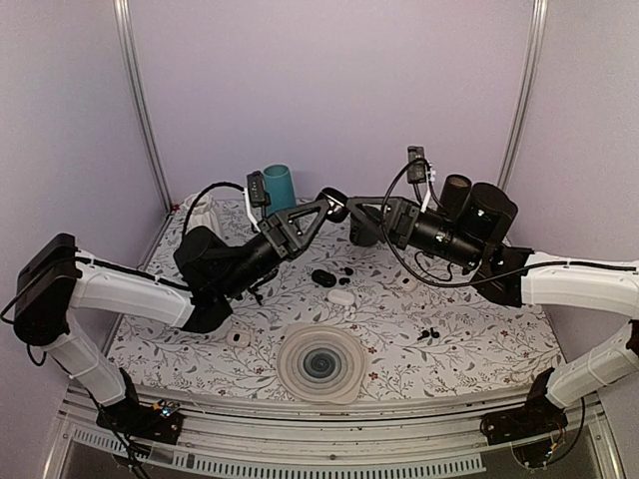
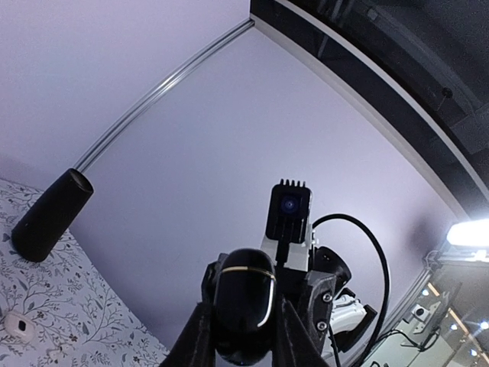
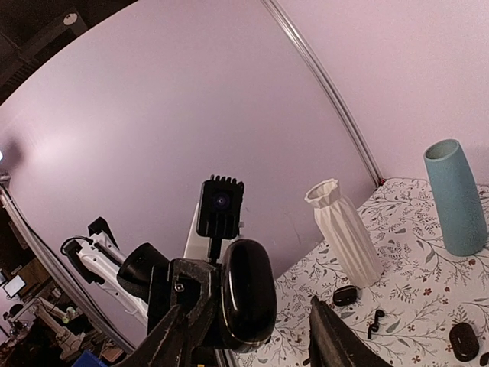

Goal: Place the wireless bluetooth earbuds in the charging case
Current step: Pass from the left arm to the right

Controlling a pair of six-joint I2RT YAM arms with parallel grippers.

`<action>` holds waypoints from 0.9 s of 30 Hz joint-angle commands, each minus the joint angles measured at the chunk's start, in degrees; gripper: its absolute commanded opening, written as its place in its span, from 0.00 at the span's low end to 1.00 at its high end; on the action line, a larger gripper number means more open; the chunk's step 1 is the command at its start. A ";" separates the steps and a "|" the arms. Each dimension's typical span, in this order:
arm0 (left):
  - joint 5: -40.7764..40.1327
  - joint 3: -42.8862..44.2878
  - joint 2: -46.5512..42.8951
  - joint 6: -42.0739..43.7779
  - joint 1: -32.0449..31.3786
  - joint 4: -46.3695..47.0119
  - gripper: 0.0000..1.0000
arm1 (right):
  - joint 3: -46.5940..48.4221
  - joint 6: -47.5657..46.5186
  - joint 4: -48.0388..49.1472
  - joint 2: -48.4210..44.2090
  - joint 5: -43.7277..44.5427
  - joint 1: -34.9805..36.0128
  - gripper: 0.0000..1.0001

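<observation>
Clamped between the left fingers [image 2: 197, 340], a glossy black charging case [image 2: 243, 306] hangs in the air above the middle of the floral tabletop [image 1: 479, 344]. Its long axis runs across those fingers and a thin seam rings its outer end; the lid looks shut. Just to its right, the right fingers [image 3: 336, 340] stand apart and straddle that free end. One is close to the shell and the other shows a clear gap, so nothing is gripped on that side. Both arms meet nose to nose at the case. Farther right and below, a pair of black earbuds [image 1: 427, 332] lies on the tabletop, well apart from the case and nearer the right arm. That arm looks the likelier one to fetch them once the lid is opened.
</observation>
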 commanded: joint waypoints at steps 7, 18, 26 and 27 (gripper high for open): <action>4.13 2.56 2.11 -2.44 1.40 1.83 0.00 | 4.67 -0.40 -2.40 3.03 -3.44 -0.76 0.43; 8.91 3.75 3.52 -2.48 3.22 -0.45 0.20 | 5.18 2.27 -3.25 3.48 -9.05 -3.38 0.05; 15.93 0.58 0.43 1.35 6.21 -5.52 0.62 | 6.27 1.73 -5.94 2.72 -13.23 -6.05 0.04; 17.12 0.30 -0.41 2.97 6.58 -7.70 0.65 | 6.52 1.35 -6.70 2.51 -13.53 -6.26 0.04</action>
